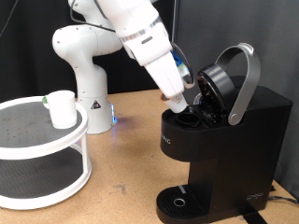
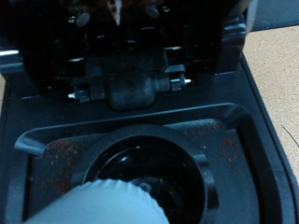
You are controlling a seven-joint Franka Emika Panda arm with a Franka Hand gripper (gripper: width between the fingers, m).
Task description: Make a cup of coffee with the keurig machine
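Note:
The black keurig machine [image 1: 245, 135] stands at the exterior view's right with its grey arched lid handle [image 1: 245, 79] raised and the pod chamber open. My gripper [image 1: 193, 105] reaches down over that opening. In the wrist view the round chamber [image 2: 177, 163] lies just below the hand, with brown grounds on the black ledge around it. A blurred pale rounded object [image 2: 107, 201] sits at the frame edge over the chamber; no fingers show beside it. The white cup [image 1: 62, 108] with a green tab stands on a white round stand [image 1: 37, 154] at the left, far from the gripper.
The arm's white base [image 1: 82, 65] stands at the back, between the stand and the machine. The machine's round drip tray [image 1: 177, 201] is at the bottom. Bare wooden tabletop [image 1: 131, 149] lies between the stand and the machine.

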